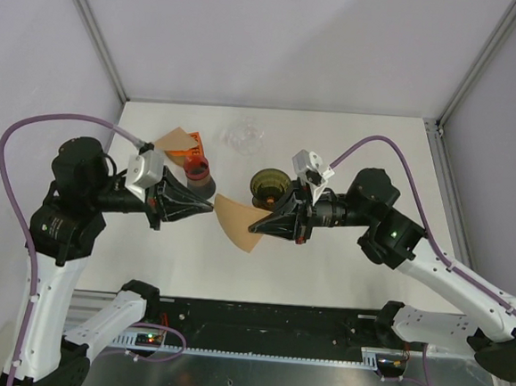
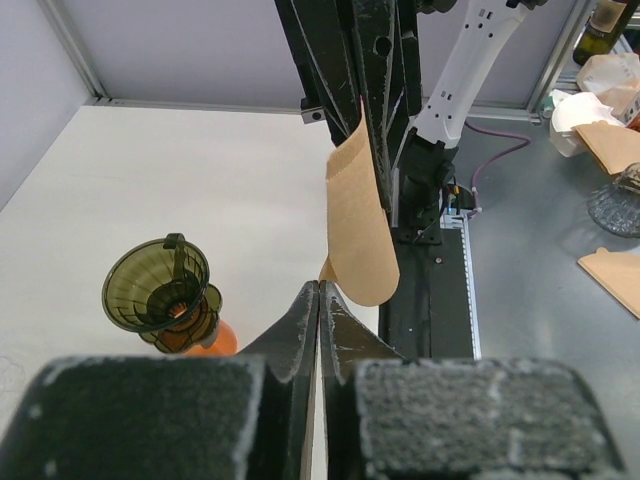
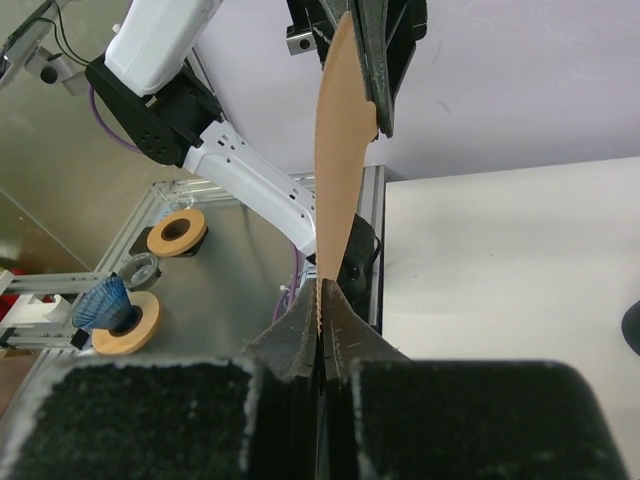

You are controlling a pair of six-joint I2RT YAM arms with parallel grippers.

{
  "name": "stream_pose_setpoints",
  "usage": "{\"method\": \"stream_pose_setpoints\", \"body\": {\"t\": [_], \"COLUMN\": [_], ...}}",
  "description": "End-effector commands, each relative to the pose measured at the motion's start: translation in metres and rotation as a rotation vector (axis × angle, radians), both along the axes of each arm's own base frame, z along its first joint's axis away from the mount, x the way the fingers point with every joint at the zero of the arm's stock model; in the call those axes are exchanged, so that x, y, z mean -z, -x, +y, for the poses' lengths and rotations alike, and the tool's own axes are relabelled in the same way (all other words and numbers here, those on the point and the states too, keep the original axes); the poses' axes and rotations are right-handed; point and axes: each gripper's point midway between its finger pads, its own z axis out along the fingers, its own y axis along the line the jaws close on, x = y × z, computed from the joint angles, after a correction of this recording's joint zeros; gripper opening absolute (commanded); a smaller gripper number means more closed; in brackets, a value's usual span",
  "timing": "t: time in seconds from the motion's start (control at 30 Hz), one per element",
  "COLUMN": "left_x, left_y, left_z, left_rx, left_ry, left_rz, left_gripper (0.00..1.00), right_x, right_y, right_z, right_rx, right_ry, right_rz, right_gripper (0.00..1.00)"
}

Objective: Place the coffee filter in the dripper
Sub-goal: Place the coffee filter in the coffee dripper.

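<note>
Above the surface (image 1: 323, 279), left end effector (image 1: 210, 207) and right end effector (image 1: 255, 228) each clenched the filter (image 1: 235, 222); the dripper (image 1: 267, 185) stood just beyond the right one.

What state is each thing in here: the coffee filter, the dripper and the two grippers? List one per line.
coffee filter: in the air, pinched at opposite edges, not yet in the dripper
dripper: upright, empty
left gripper: shut on the coffee filter
right gripper: shut on the coffee filter
</note>
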Motion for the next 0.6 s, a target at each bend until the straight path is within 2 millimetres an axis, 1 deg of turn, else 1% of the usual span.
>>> {"method": "stream_pose_setpoints", "body": {"t": [0.0, 0.13, 0.2, 0.27, 0.4, 0.57], "left_x": [-0.010, -0.011, -0.013, -0.014, -0.013, -0.011], "left_y": [0.004, 0.006, 0.011, 0.016, 0.021, 0.024], "left_z": [-0.001, -0.001, -0.002, -0.002, -0.002, -0.002], "left_rx": [0.015, 0.028, 0.052, 0.075, 0.101, 0.118], "left_ry": [0.008, 0.011, 0.017, 0.023, 0.027, 0.030], "left_rz": [-0.041, -0.044, -0.050, -0.058, -0.055, -0.051], "left_gripper": [0.04, 0.07, 0.10, 0.12, 0.11, 0.13], "right_x": [-0.021, -0.020, -0.019, -0.018, -0.018, -0.018], "right_y": [0.005, 0.006, 0.005, 0.004, 0.003, 0.003], "right_z": [0.000, 0.001, 0.001, 0.000, 0.000, -0.001], "right_rx": [-0.023, -0.032, -0.027, -0.022, -0.018, -0.014], "right_ry": [-0.056, -0.052, -0.048, -0.045, -0.046, -0.043], "right_rz": [-0.039, -0.038, -0.039, -0.041, -0.044, -0.041], "right_gripper": [0.00, 0.00, 0.00, 0.00, 0.00, 0.00]}}
